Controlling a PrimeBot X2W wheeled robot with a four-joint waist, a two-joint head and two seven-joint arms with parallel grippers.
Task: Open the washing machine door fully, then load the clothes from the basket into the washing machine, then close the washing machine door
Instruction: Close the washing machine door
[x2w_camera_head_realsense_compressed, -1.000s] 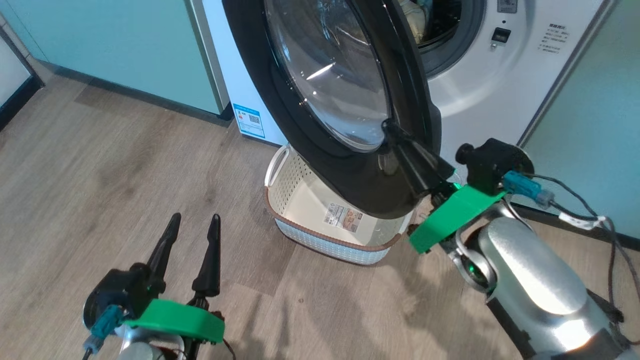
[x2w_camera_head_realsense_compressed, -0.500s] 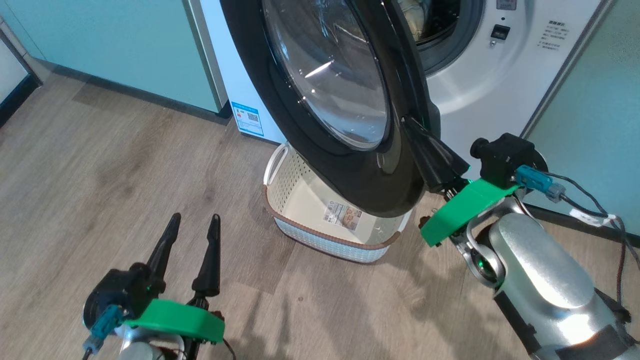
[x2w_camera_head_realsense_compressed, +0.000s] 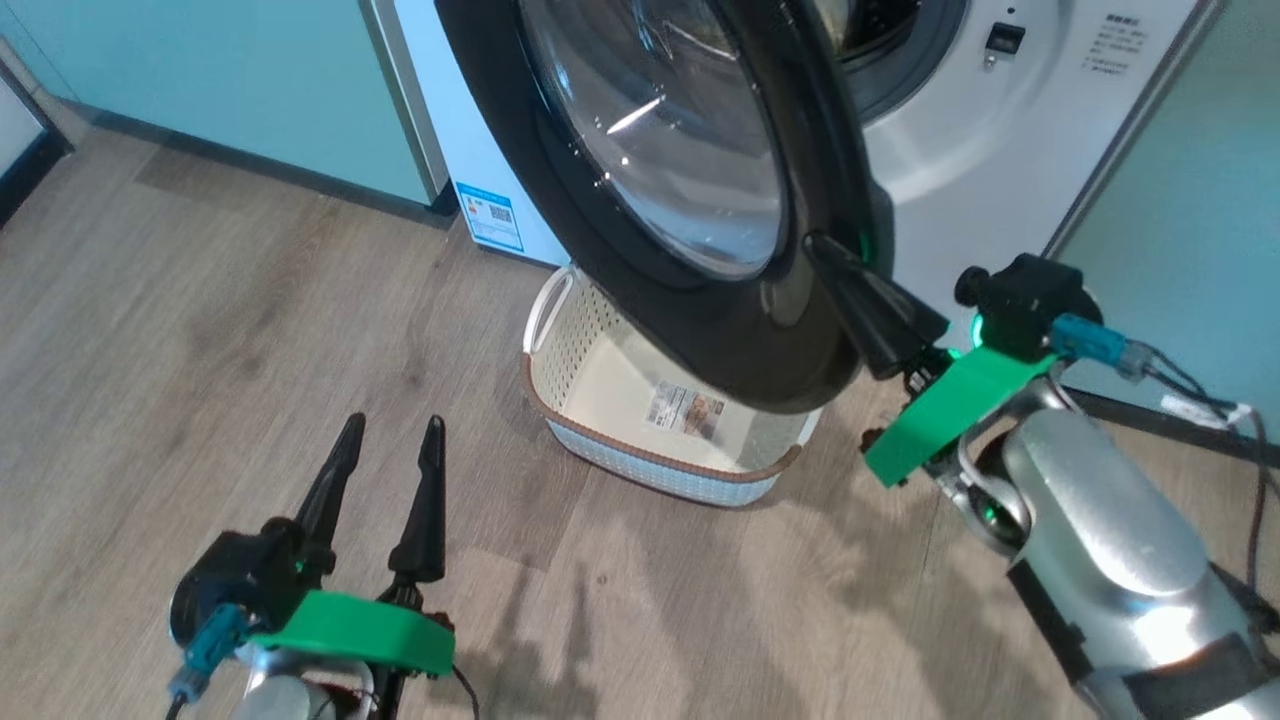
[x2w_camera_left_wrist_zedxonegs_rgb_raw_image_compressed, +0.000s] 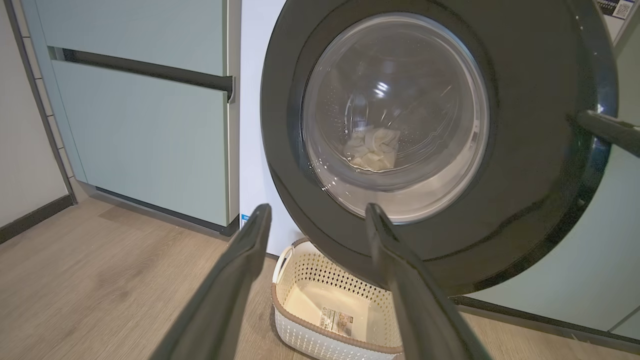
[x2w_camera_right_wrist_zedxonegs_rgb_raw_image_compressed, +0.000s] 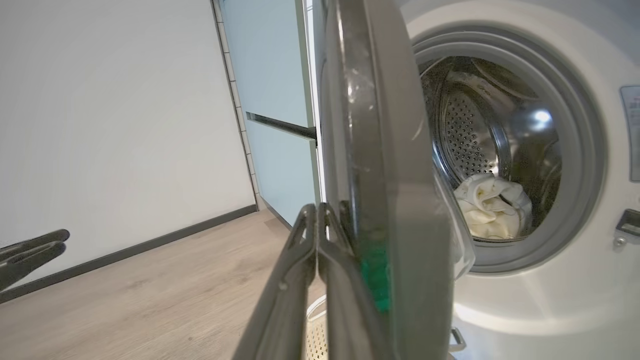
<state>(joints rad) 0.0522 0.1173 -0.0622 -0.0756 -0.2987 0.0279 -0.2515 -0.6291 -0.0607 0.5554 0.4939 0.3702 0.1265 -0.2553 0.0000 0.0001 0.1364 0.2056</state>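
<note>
Subject: the large round glossy black washing machine door (x2w_camera_head_realsense_compressed: 655, 170) with a bulging clear glass window. It stands partly open and fills the upper centre of the head view. In the right wrist view it appears edge-on at centre frame, with the machine's opening exposed to its right.

The right gripper (x2w_camera_head_realsense_compressed: 818, 248) is at centre right of the head view. Its two long dark fingers are pressed together with nothing between them. The tips lie against the door's outer face close to its free edge, and contact appears made.

The small bundle of pale cream clothes (x2w_camera_right_wrist_zedxonegs_rgb_raw_image_compressed: 487, 205) lies inside the perforated steel drum (x2w_camera_right_wrist_zedxonegs_rgb_raw_image_compressed: 470, 135), low in the opening, ringed by the grey rubber gasket (x2w_camera_right_wrist_zedxonegs_rgb_raw_image_compressed: 585, 150). In the left wrist view the bundle shows through the door glass.

The big white front-loading washing machine (x2w_camera_head_realsense_compressed: 990, 160) occupies the upper right of the head view, with a blue-white sticker (x2w_camera_head_realsense_compressed: 490, 217) low at its corner.

The small rectangular cream plastic basket (x2w_camera_head_realsense_compressed: 640, 455), with perforated walls and a brown rim, sits on the floor directly below the door's lower edge. The label sticker on its bottom is in plain sight.

The left gripper (x2w_camera_head_realsense_compressed: 392, 428) is at lower left of the head view, well apart from the basket. Its fingers are spread wide and hold nothing, and they point up the frame.

Surroundings: a pale wood-plank floor (x2w_camera_head_realsense_compressed: 200, 330) and flat pale teal cabinet doors (x2w_camera_head_realsense_compressed: 220, 90) at upper left.
</note>
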